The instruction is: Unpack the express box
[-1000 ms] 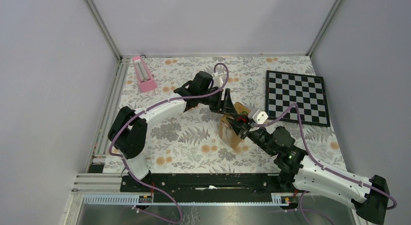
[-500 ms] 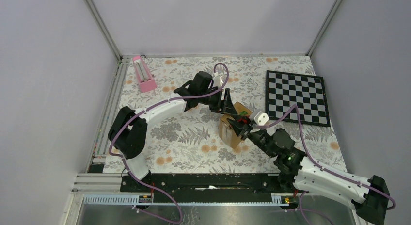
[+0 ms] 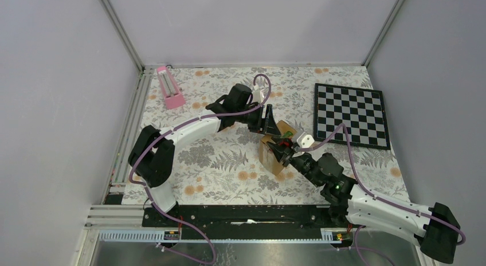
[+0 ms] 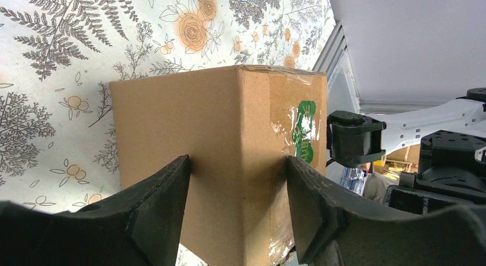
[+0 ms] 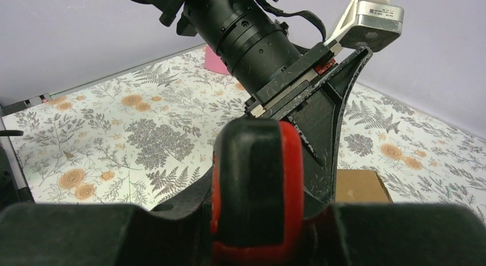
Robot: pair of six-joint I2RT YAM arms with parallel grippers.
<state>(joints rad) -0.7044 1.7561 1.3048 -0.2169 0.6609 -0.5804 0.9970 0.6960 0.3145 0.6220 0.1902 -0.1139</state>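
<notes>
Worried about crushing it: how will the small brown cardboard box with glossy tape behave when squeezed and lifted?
The small brown cardboard box is probably stiff: its walls look flat in the left gripper. The glossy tape may be slippery. Being small, it is likely light.

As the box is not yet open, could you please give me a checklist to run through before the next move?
1. Express box gripped by left hand: ok, a finger on each side.
2. Right hand holding black-and-red tool: ok.
3. Tool tip touching the box: cannot tell.
4. Box opened: not ok, tape in place.
5. Chessboard apart from the box: ok.
</notes>
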